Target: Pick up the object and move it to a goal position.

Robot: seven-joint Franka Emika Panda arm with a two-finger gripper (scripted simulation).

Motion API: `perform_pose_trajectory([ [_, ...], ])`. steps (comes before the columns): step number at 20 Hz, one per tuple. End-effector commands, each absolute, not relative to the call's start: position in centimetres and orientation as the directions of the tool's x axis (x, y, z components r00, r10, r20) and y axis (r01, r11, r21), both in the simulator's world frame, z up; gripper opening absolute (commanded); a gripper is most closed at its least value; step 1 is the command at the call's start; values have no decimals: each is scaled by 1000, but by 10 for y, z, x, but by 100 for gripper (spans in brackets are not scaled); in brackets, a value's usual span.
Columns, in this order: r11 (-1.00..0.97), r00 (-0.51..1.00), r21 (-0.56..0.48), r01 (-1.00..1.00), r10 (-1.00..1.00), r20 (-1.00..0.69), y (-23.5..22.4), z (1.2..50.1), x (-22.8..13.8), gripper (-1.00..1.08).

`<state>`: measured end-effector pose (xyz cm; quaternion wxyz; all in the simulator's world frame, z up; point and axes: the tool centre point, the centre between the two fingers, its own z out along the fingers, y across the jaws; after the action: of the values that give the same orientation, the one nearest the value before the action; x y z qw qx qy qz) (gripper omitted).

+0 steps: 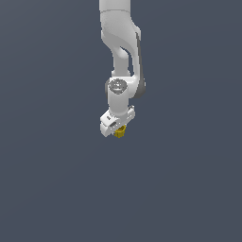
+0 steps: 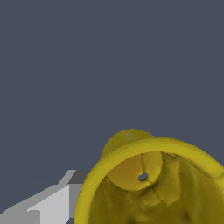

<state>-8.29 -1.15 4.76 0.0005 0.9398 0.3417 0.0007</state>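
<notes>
Flat slate-grey background fills the exterior view from edge to edge, with no table line, wall or horizon to be made out. One white arm [image 1: 121, 52] comes down from the top edge near the middle and hangs roughly vertical. At its lower end sits one gripper [image 1: 118, 130], its body tilted so that the end toward the exterior view's left hangs lower. One small mustard-yellow cup [image 1: 120, 133] shows just under the gripper body, partly hidden by it, and seems to be held there; the fingers themselves are too small to separate, so this view alone does not settle the grasp. Open grey surrounds the arm and cup to the left, to the right and below, with the arm running off the top edge.

Seen from the wrist, the same grey fills most of the frame. The one cup [image 2: 153, 183] is very close to the lens, its thick rim a wide yellow arc and its hollow, mottled inside showing a small dark hole in the base. One pale grey finger [image 2: 50, 205] lies against the outside of the cup wall. A second finger is not visible, so I cannot tell for certain that the pincer is clenched on the cup.
</notes>
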Motion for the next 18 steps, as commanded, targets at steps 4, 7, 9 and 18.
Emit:
perform_pose_trajectory([
  [4, -766, 766, 2, 642, 642, 1, -11, 50, -82, -100],
  [7, -766, 766, 2, 642, 642, 1, -9, 57, -81, -100],
  [9, -766, 766, 2, 642, 642, 1, -7, 65, -79, -100],
  [18, -766, 766, 1, 643, 643, 1, 10, 125, -67, -100],
])
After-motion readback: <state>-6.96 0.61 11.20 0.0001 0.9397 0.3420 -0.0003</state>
